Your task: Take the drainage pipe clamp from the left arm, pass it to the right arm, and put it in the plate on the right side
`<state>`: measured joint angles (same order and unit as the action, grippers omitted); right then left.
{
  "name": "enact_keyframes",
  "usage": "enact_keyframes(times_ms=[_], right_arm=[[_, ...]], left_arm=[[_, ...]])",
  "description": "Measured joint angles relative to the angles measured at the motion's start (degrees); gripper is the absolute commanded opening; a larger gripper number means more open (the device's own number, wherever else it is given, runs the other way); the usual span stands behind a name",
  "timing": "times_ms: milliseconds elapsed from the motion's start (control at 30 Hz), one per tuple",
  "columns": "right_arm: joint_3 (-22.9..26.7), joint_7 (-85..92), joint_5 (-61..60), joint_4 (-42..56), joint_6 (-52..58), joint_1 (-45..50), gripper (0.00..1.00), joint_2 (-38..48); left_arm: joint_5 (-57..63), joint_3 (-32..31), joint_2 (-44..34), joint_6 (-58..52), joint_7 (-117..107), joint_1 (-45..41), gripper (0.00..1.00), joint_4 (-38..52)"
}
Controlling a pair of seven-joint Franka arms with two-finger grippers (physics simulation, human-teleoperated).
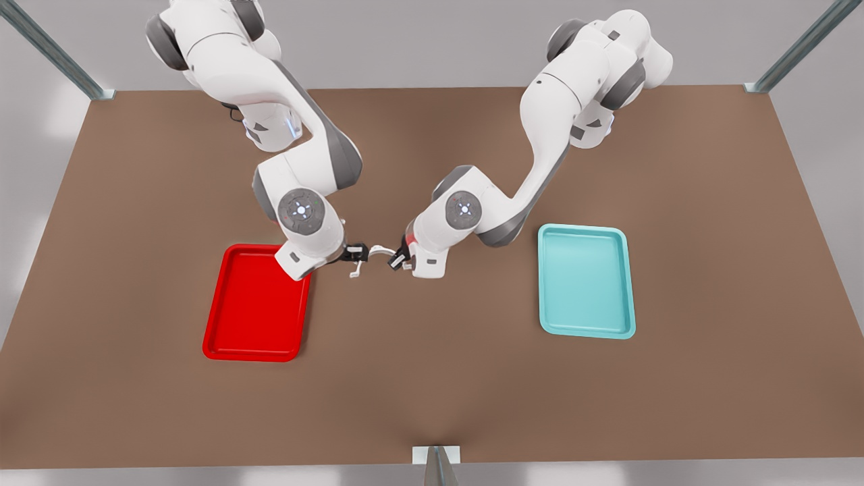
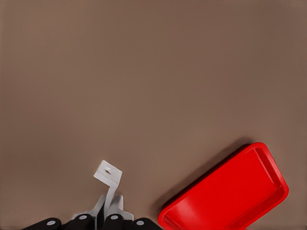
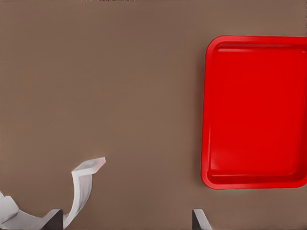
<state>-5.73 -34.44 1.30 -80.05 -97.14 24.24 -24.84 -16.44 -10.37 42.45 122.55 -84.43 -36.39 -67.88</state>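
The drainage pipe clamp (image 1: 378, 250) is a small white arch hanging above the table between the two grippers. My left gripper (image 1: 398, 260), on the arm at the front view's right, is shut on one end of it. In the left wrist view the clamp's foot tab (image 2: 108, 173) sticks out past the closed left gripper (image 2: 97, 221). My right gripper (image 1: 356, 253), on the arm at the front view's left, is open. The clamp's free end (image 3: 81, 184) lies just inside one finger of the right gripper (image 3: 124, 218). The red plate (image 1: 256, 310) (image 2: 230, 191) (image 3: 259, 110) lies beside the right arm's wrist.
A teal tray (image 1: 586, 280) lies on the brown table at the front view's right. Metal frame posts stand at the far corners, and a bracket (image 1: 435, 455) sits at the near edge. Both arms lean in over the table's middle.
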Motion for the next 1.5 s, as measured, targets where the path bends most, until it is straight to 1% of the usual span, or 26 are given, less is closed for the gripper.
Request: enact_keyframes(times_ms=[167, 400, 433, 533, 567, 600, 633, 667, 700, 733, 767, 967, 1067, 1133, 1200, 1267, 1300, 1333, 1400, 1433, 1500], right_arm=[[-1.0, -8.2, 0.0, 0.7, -2.9, 0.3, 1.0, -2.0], [-1.4, -16.9, -0.1, -1.5, -4.4, 1.5, 1.0, -2.4], [-1.4, -17.9, -0.1, -1.8, -4.4, 1.5, 0.96, -2.4], [-1.5, -20.7, -0.1, -2.3, -4.6, 1.5, 0.74, -2.4], [-1.5, -21.5, -0.1, -2.4, -4.7, 1.6, 0.69, -2.5], [-1.6, -22.3, -0.1, -2.5, -4.7, 1.6, 0.56, -2.6], [-1.6, -23.0, -0.1, -2.5, -4.8, 1.8, 0.48, -2.6], [-1.6, -23.7, -0.1, -2.5, -4.9, 1.8, 0.42, -2.7], [-1.6, -24.3, -0.1, -2.5, -5.0, 1.9, 0.32, -2.8], [-1.6, -25.0, -0.2, -2.5, -5.1, 2.0, 0.26, -2.9], [-1.6, -25.5, -0.2, -2.5, -5.1, 2.0, 0.21, -2.9], [-1.6, -28.4, -0.2, -2.4, -5.3, 1.6, 0.21, -2.9], [-1.5, -29.3, -0.1, -3.0, -5.1, 0.6, 0.21, -2.4], [-1.6, -29.3, 0.0, -5.6, -5.0, -1.5, 0.21, -0.8], [-1.6, -28.6, 0.0, -8.6, -4.9, -5.0, 0.21, 1.1], [-1.7, -27.1, 0.0, -11.1, -4.9, -9.0, 0.21, 2.5], [-1.7, -26.1, 0.0, -12.3, -4.9, -11.3, 0.21, 3.2], [-1.7, -24.9, -0.1, -13.4, -4.9, -13.7, 0.21, 3.6], [-1.7, -21.8, -0.1, -15.5, -5.2, -18.7, 0.21, 4.2], [-1.7, -20.1, -0.1, -17.4, -5.8, -20.6, 0.21, 4.9], [-1.9, -16.3, -0.2, -25.2, -8.8, -25.1, 0.21, 7.6]], left_arm=[[0.0, -0.3, 0.0, 0.3, -1.7, 0.0, 0.21, 0.0], [0.0, -0.3, 0.0, 0.7, -3.4, 0.3, 0.21, 0.0], [0.0, -0.3, 0.0, 0.7, -3.6, 0.4, 0.21, 0.0], [0.0, -0.3, 0.0, 0.8, -4.1, 0.6, 0.21, 0.0], [0.0, -0.3, 0.0, 0.8, -4.3, 0.7, 0.21, 0.0], [-0.1, -0.3, 0.0, 0.8, -4.4, 0.7, 0.21, 0.0], [-0.1, -0.3, 0.0, 0.9, -4.6, 0.7, 0.21, 0.0], [-0.1, -0.3, 0.0, 0.9, -4.7, 0.7, 0.21, 0.0], [-0.1, -0.3, 0.0, 1.0, -4.8, 0.7, 0.21, 0.0], [-0.1, -0.3, 0.0, 1.0, -4.9, 0.6, 0.21, 0.0], [-0.1, -0.3, 0.0, 1.1, -5.0, 0.6, 1.0, 0.0], [0.0, -0.3, -1.1, 2.7, -5.2, -0.2, 1.0, 0.0], [-0.1, -0.4, -2.1, 1.1, -5.2, 2.1, 1.0, 0.0], [-0.1, -0.6, -2.8, -1.5, -4.9, 4.0, 1.0, 0.0], [-0.1, -1.2, -4.5, -5.4, -3.9, 7.9, 1.0, 0.0], [0.1, -0.8, -6.7, -11.1, -0.5, 16.5, 1.0, 0.0], [0.2, 0.2, -7.5, -13.7, 1.8, 20.7, 1.0, 0.0], [1.1, 2.5, -8.4, -16.3, 4.6, 23.5, 1.0, 0.0], [6.8, 4.6, -10.6, -20.7, 11.6, 27.5, 1.0, -0.1], [8.8, 5.0, -12.6, -22.8, 15.2, 30.1, 1.0, -0.1], [11.5, 5.3, -19.1, -26.9, 21.7, 33.9, 1.0, -2.0]])
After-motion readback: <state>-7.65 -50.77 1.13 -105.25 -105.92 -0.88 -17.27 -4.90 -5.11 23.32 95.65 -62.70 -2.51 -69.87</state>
